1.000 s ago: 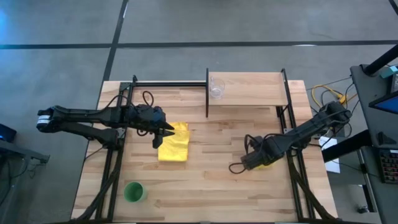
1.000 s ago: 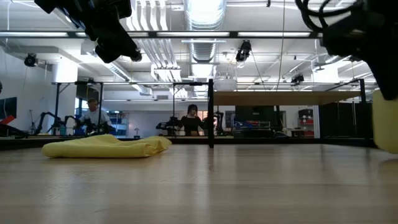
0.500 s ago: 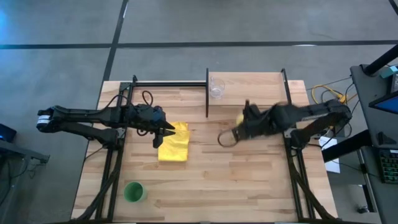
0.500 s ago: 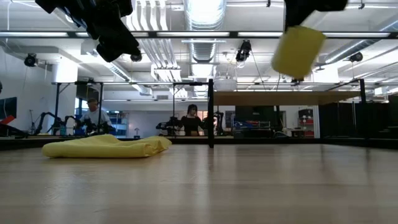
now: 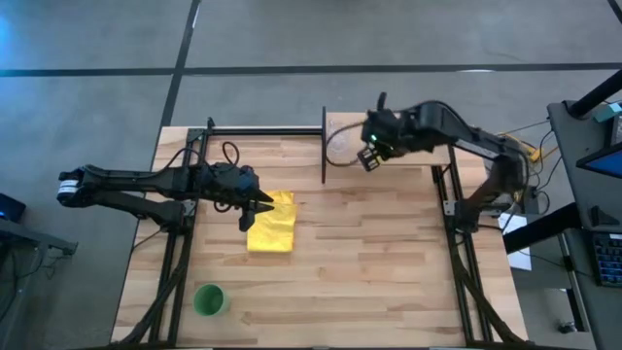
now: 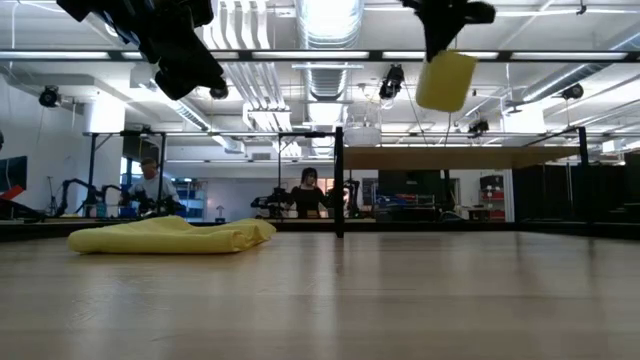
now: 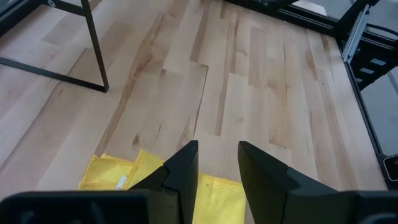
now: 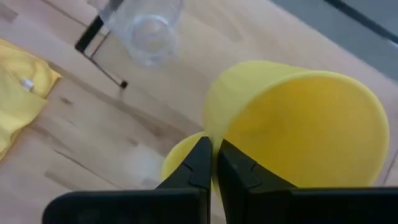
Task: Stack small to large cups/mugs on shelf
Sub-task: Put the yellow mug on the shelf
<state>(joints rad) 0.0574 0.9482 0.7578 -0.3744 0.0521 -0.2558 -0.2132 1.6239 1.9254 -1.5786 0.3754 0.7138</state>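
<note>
Right gripper [image 8: 211,163], jaws clamped on the mug [image 8: 298,127], hangs above the shelf [image 5: 408,138] near the clear cup [image 8: 144,28]. Left gripper [image 7: 217,163], jaws parted and empty, hovers over the cloth [image 5: 271,222].

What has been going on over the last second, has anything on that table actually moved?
The right gripper, clamped on the yellow mug, lifted it from the table's near right part and swung it up and back over the shelf, close to the clear cup standing there. The left gripper, the yellow cloth under it and the green cup stayed where they were.
</note>
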